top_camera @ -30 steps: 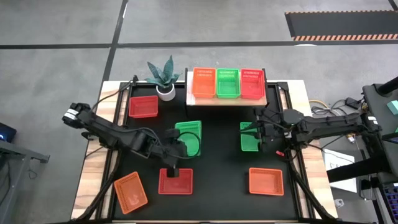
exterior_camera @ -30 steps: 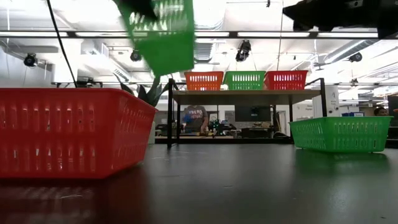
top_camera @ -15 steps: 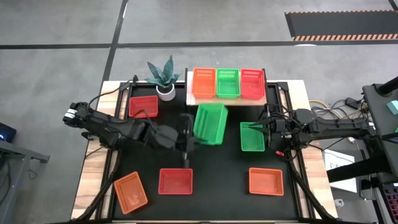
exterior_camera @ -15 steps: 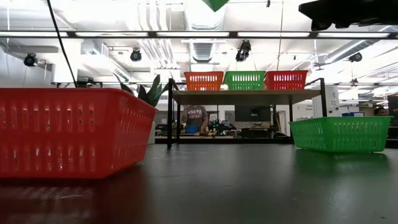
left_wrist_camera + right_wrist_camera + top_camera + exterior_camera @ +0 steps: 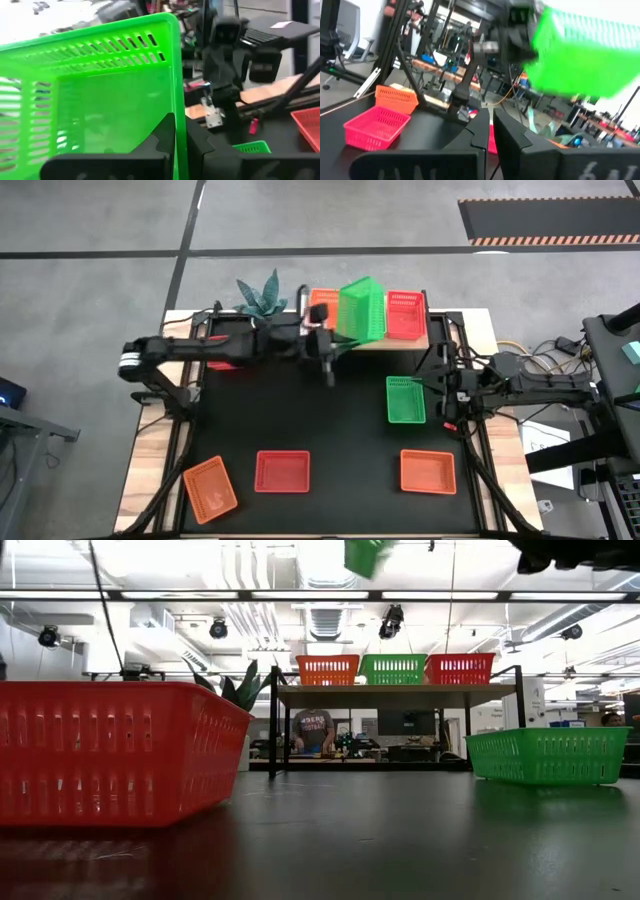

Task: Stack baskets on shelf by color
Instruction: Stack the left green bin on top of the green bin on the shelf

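Here, green basket (image 5: 361, 310) pinched in left claw (image 5: 330, 343), above shelf (image 5: 410, 342)

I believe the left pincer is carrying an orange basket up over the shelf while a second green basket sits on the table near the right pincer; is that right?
Not quite: the basket in the left pincer is green, not orange, as the high view and left wrist view show. The rest holds: it is over the shelf, and a second green basket sits on the table near the right pincer.
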